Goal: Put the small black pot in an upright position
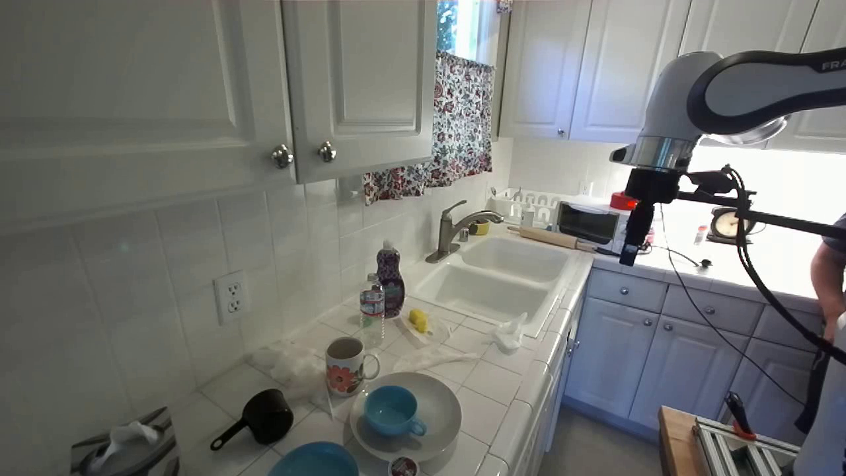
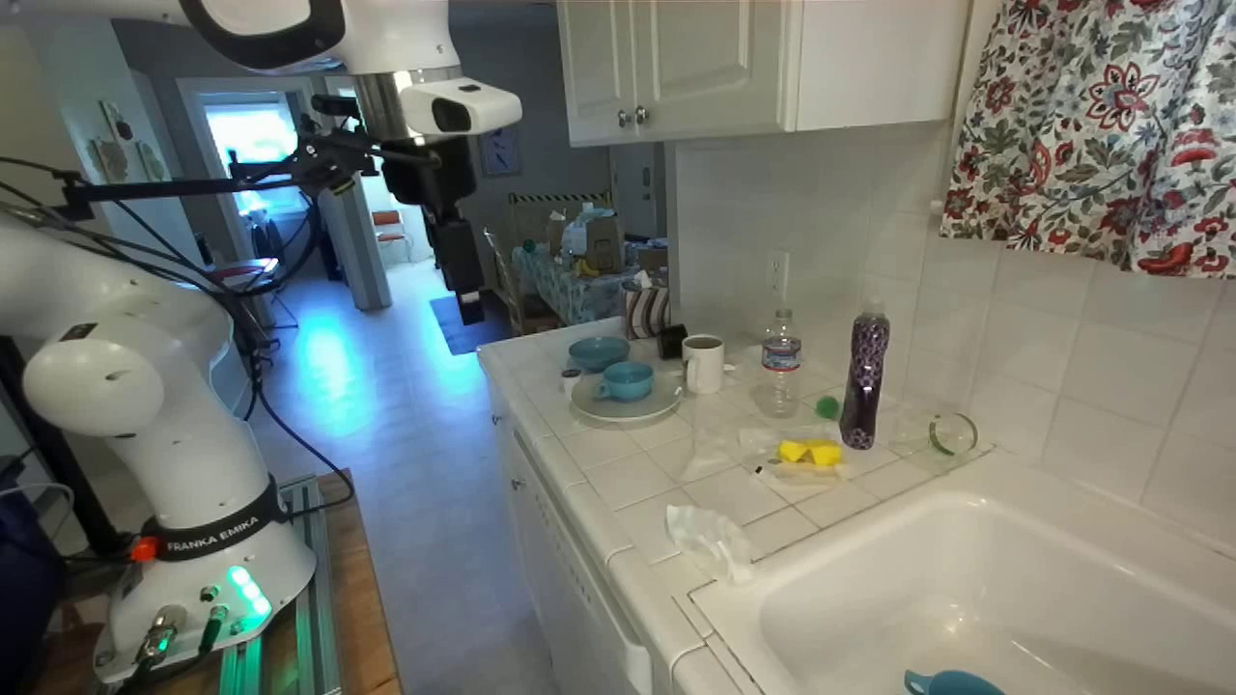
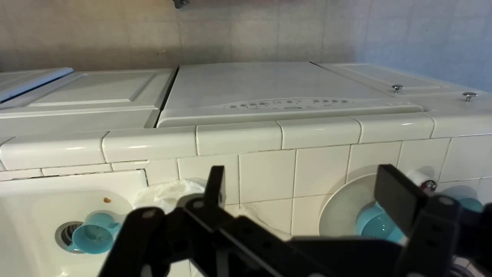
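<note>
Above the room where I stood watching, the robot's gripper [image 3: 301,182] hung high and well apart from the small black pot [image 1: 269,416], its fingers [image 3: 398,192] parted and released. The pot lay tipped on the tiled counter [image 1: 492,383] near a mug [image 2: 704,365] that edged in front of it in an exterior view, and which way its dark mouth faced was hard to make out. A blue bowl [image 1: 314,461] and a tissue box [image 1: 157,453] were cropped at the bottom, a person [image 1: 829,274] was mostly cut off, and in the wrist view the gripper hid part of a blue cup [image 3: 378,227].
</note>
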You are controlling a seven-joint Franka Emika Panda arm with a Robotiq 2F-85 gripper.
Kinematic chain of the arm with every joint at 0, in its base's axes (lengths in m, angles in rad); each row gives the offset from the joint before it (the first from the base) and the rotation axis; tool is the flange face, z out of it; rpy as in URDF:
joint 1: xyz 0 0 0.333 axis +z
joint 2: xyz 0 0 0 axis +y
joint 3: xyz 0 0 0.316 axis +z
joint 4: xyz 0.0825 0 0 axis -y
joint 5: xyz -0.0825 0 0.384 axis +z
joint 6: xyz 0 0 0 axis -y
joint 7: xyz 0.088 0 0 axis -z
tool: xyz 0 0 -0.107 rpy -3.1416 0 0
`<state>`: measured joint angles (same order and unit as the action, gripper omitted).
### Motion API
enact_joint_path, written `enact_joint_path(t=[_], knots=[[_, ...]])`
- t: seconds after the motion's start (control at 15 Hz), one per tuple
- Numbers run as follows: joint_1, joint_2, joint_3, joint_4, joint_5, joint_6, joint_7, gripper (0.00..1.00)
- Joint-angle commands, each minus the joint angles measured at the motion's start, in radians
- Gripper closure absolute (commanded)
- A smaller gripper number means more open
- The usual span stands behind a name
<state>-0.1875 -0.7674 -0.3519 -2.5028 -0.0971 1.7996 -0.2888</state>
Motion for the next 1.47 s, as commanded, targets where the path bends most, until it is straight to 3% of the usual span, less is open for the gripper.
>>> enact_joint_path(t=[0.0,1.27,1.4], knots=[[-0.008,0.003,0.006,0.002,0.005,-0.002,-0.005,0.0],[-0.003,0.003,0.001,0.004,0.012,-0.007,-0.014,0.0],[0.016,-0.011,-0.015,-0.02,0.041,0.071,-0.04,0.0]])
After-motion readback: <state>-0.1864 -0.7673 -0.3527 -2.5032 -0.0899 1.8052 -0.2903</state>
